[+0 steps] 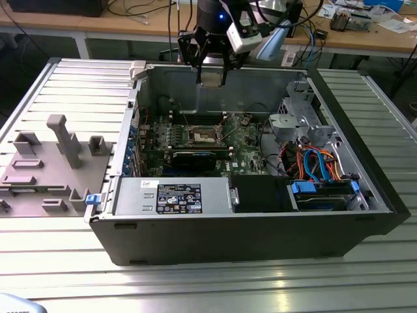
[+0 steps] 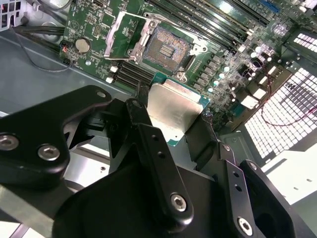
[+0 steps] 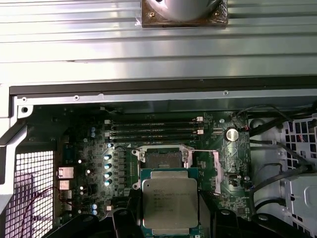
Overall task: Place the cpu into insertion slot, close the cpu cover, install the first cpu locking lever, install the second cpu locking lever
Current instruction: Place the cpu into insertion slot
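Step in hand: cpu placement. Gripper [image 1: 210,65] hangs over the far wall of the open PC case [image 1: 260,235], jaws closed on the cpu [image 1: 210,77] by two opposite edges. Chip is in the air, well apart from the insertion slot [image 1: 205,135] down on the motherboard [image 1: 244,140].

Doing it well, my read:
- Chip flat, square to the socket rim, corner marks matched.
- Straight down, no sideways slide w/ the contact field bare.
- Let go w/o pressing.
- Cover has to be clear of the path.

View diffs:
- Second wrist view gives the grip itself: black fingers [image 2: 148,134] on the edges of the cpu [image 2: 173,106]. Also shows the bare contact field of the insertion slot [image 2: 167,49] & the cpu cover [image 2: 141,38] swung open beside it.
- First wrist view looks onto the chip's top: cpu [image 3: 170,201] roughly in line w/ the insertion slot [image 3: 160,157], memory slots [image 3: 153,130] beyond.
- Exterior view gives height, i.e. how far the chip is above the board.
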You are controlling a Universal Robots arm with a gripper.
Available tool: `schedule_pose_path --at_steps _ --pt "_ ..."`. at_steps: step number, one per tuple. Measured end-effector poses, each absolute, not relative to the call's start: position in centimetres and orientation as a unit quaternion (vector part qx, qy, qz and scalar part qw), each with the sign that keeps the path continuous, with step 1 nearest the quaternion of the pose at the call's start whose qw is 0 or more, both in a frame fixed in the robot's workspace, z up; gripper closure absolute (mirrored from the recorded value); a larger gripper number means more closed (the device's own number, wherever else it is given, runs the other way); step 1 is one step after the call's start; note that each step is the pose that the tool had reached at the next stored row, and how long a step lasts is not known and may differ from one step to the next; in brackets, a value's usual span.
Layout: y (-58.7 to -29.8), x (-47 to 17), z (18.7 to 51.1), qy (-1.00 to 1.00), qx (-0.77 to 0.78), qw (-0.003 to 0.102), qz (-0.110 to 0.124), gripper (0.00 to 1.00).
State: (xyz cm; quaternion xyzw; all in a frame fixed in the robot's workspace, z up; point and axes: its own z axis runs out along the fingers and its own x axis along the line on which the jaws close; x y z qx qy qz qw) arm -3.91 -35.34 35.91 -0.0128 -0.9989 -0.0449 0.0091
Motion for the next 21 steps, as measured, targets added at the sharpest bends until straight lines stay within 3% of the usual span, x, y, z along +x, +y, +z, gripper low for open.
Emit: schedule_pose_path --at_steps 21 --pt "-35.34 -3.91 35.19 -0.999 -0.013 0.009 -0.045 0.45"
